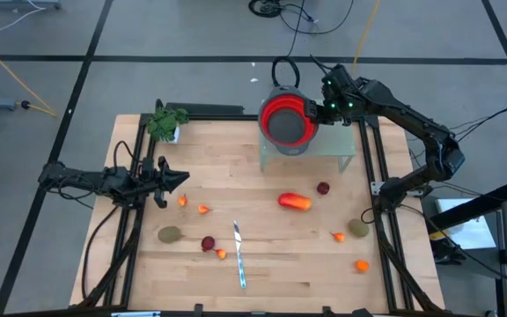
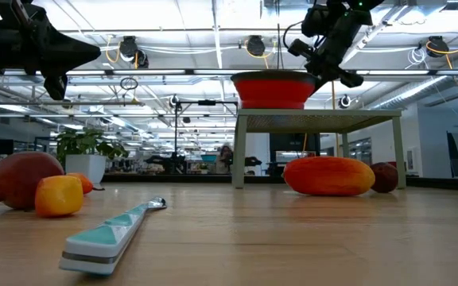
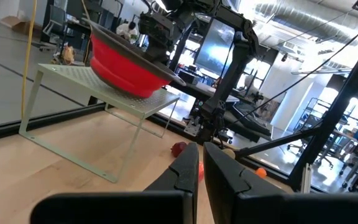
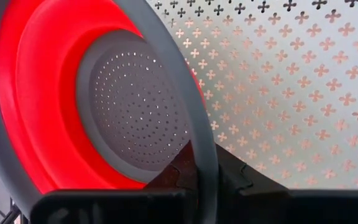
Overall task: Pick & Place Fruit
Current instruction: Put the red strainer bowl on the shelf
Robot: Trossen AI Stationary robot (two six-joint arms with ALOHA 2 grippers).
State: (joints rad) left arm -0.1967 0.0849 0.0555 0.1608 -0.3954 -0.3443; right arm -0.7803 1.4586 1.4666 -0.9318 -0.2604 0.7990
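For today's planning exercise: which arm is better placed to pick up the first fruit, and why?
Probably the left. Its tool is shut and free, high over the table near two small orange pieces, while the right tool is shut on the red colander's rim on the raised shelf.

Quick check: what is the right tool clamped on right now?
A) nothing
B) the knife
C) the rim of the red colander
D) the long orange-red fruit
C: the right tool is shut on the grey rim of the red colander, which sits on the perforated shelf.
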